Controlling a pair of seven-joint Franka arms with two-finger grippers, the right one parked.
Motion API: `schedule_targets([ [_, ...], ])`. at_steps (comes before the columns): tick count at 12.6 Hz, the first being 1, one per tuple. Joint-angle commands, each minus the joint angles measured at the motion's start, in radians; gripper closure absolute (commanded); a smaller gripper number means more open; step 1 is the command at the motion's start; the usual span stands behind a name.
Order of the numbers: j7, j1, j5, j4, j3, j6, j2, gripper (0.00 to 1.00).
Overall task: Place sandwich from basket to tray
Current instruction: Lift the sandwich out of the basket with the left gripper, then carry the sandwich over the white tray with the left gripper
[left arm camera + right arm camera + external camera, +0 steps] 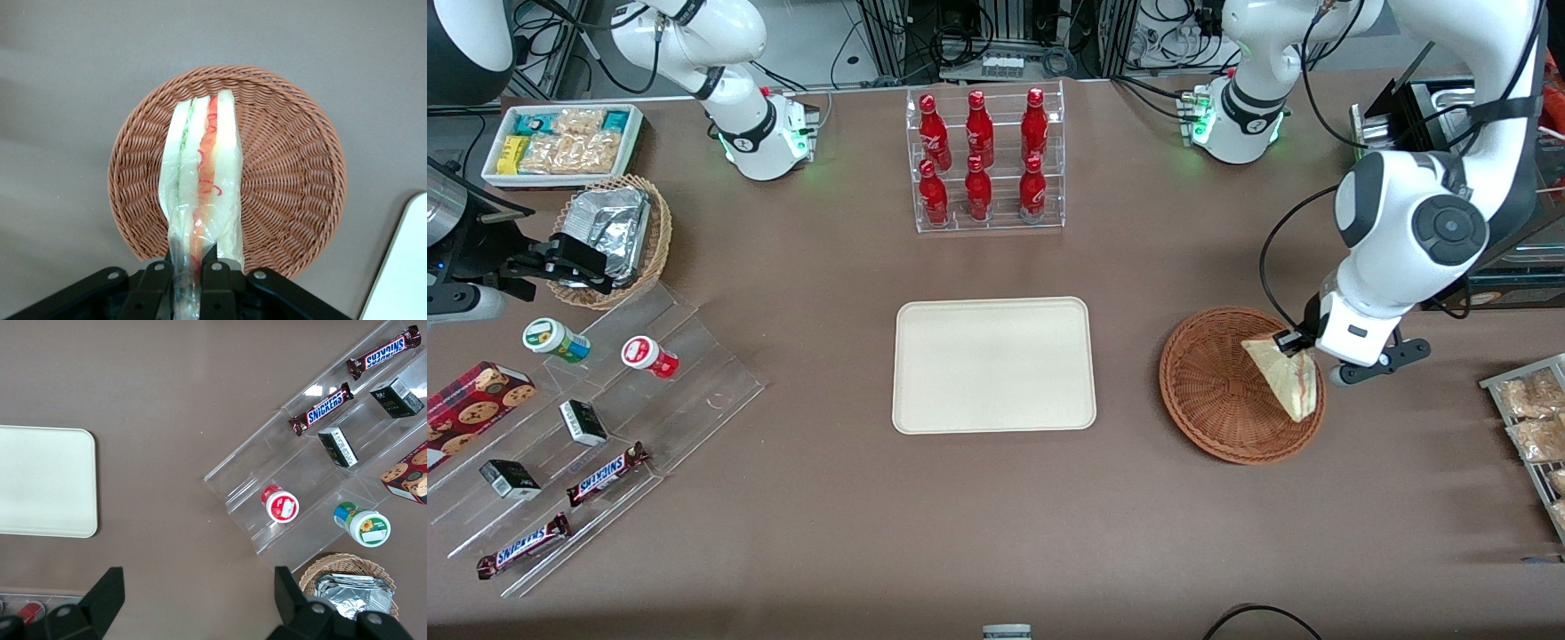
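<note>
I've got the gripper (189, 277) over the basket (1209, 391), jaws clamped on the sandwich (203, 180) at its wrapped end; looks lifted clear of the weave, can't be sure. Grab done, carry + drop left. Basket otherwise bare; tray (994, 364) has nothing on it, near, toward parked arm's end

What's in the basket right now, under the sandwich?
Only the sandwich, gripped at one end by the hand, over the basket. Bare wicker shows around it; the weave directly beneath is covered.
</note>
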Motion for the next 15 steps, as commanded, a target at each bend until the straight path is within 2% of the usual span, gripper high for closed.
schedule_targets([
  [1,0.104,-0.004,0.022,0.043,-0.025,-0.055,-0.001,1.0],
  [3,0.147,-0.005,0.054,0.043,-0.055,-0.055,0.0,1.0],
  [7,0.145,-0.021,0.058,0.04,-0.124,-0.042,0.029,1.0],
  [12,0.082,-0.146,0.058,0.046,-0.133,-0.004,0.083,1.0],
  [15,0.001,-0.224,0.059,0.098,-0.127,-0.004,0.138,1.0],
])
